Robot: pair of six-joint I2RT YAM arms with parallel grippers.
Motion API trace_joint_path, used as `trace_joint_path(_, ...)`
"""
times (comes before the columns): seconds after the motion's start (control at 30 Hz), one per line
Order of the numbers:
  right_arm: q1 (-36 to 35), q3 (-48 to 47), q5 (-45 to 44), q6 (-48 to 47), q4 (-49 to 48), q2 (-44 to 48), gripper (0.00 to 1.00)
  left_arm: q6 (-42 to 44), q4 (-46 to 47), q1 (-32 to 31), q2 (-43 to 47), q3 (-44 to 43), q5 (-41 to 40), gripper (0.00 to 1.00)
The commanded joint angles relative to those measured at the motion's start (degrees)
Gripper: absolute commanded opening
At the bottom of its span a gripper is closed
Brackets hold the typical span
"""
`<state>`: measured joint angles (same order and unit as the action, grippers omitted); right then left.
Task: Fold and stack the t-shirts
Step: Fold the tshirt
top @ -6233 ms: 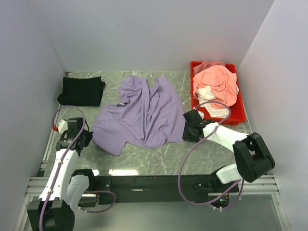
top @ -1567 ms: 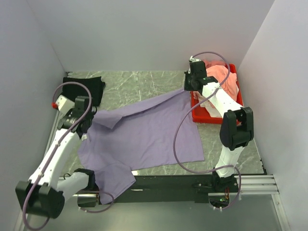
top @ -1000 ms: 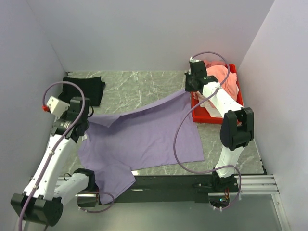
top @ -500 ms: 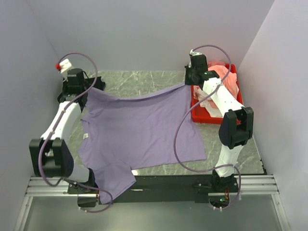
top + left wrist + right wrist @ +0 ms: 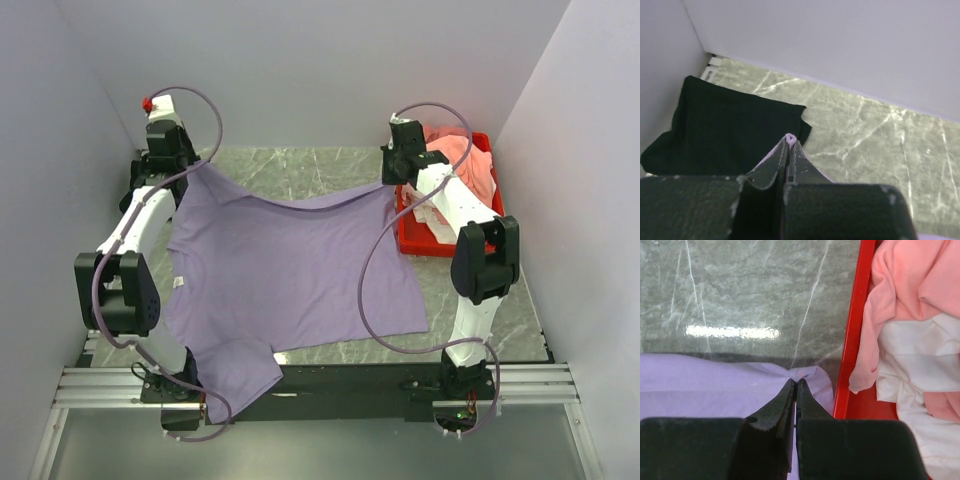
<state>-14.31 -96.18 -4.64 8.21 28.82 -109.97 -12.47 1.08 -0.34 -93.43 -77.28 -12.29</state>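
Note:
The lavender-purple t-shirt (image 5: 290, 265) hangs stretched between both grippers, its near part lying on the table and draping over the front edge. My left gripper (image 5: 186, 172) is shut on its far left corner (image 5: 790, 139), above the folded black t-shirt (image 5: 725, 127). My right gripper (image 5: 392, 182) is shut on the far right corner (image 5: 805, 374), beside the red tray's rim (image 5: 852, 340). The salmon-pink t-shirt (image 5: 905, 290) and the white t-shirt (image 5: 920, 367) lie bunched in the tray.
The red tray (image 5: 490, 245) stands at the far right of the marble table (image 5: 300, 170). White walls close in the back and both sides. The black t-shirt (image 5: 140, 175) sits at the far left corner, mostly hidden by my left arm.
Both grippers have lifted and carried the purple shirt's far edge toward the back wall. The left arm swung far back over the black shirt, and the shirt is now spread out flat.

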Motion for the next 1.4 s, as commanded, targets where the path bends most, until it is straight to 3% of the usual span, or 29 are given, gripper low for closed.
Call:
trace_joint_path(0.0,0.6,0.0,0.0,-0.6,-0.7,-0.1,0.00,1.7,-0.9,-0.3,-0.9,-4.0,-4.8,0.00)
trace_joint_path(0.2,0.6,-0.1,-0.3,-0.9,-0.2,0.0,0.00,-5.4,-5.6,-0.5,7.5,4.9,-12.7,0.00)
trace_joint_path(0.47,0.6,1.8,0.0,-1.4,-0.2,2.6,0.00,-15.8,-10.2,-0.5,23.0,16.0,-15.2,0.00)
trace_joint_path(0.9,0.6,4.0,1.4,-4.3,1.2,5.8,0.00,-41.7,-35.2,-3.9,40.1,25.7,-26.9,0.00)
trace_joint_path(1.03,0.5,6.1,3.2,-5.7,0.8,7.3,0.00,-48.3,-40.8,-4.0,43.6,28.1,-28.4,0.00)
trace_joint_path(1.37,0.4,8.3,2.6,-7.2,2.4,8.1,0.00,-54.1,-45.4,-4.0,50.0,33.5,-25.4,0.00)
